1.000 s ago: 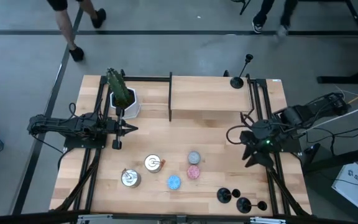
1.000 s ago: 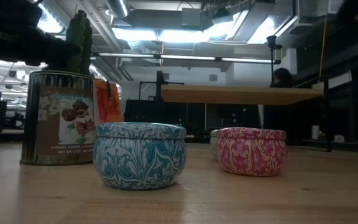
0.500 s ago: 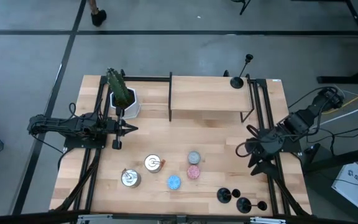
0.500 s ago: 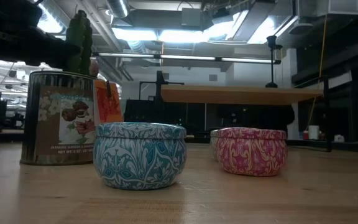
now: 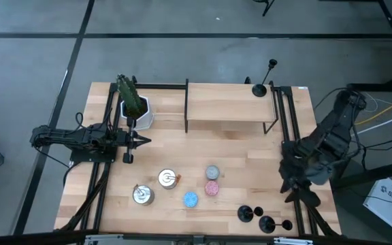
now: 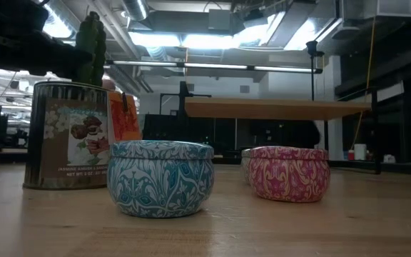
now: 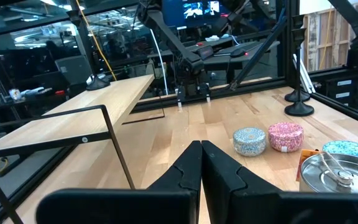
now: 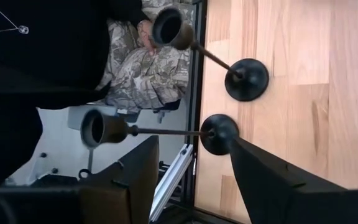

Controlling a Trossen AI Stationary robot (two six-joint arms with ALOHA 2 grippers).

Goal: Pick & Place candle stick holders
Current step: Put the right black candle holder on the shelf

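Two candle stick holders (image 5: 265,219) stand clustered at the near right corner of the worktop (image 5: 237,156), bases close together, right by the edge. A third holder (image 5: 260,88) is already up on the raised wooden shelf (image 5: 226,103) at the far side, near its right end.

Right end effector (image 5: 303,192) hangs over the right rail w/ its fingers apart and nothing in them, just short of the cluster. Its wrist view lines two holders up ahead: the nearer holder (image 8: 160,132) sits roughly in the gap between the fingers, the other (image 8: 211,55) a bit further off.

Left end effector (image 5: 139,141) is parked at the left side of the worktop, fingers pressed together, holding nothing. It's beside the potted plant (image 5: 133,103) and well apart from the holders.

Handling, as I'd judge it: these look like rigid metal, prob. light, w/ most of the weight in the flat round base. Thin stem plus cup on top = top-heavy feel, easy to tip w/ a nudge. The stem's dull bronze-coloured finish shouldn't be too slick, but the stem is narrow & round, so it may swivel in a pinch grip.

Best hold imo: stem, mid-height or a bit below, fingers square across it, approached from the side. Base is too flat to grab, and the cup could twist out. Neighbours stand close, so one finger could knock the next holder over, poss. off the edge.

Silver tin (image 5: 168,178) and the small coloured candles (image 5: 211,188) mid-worktop are out of the way.
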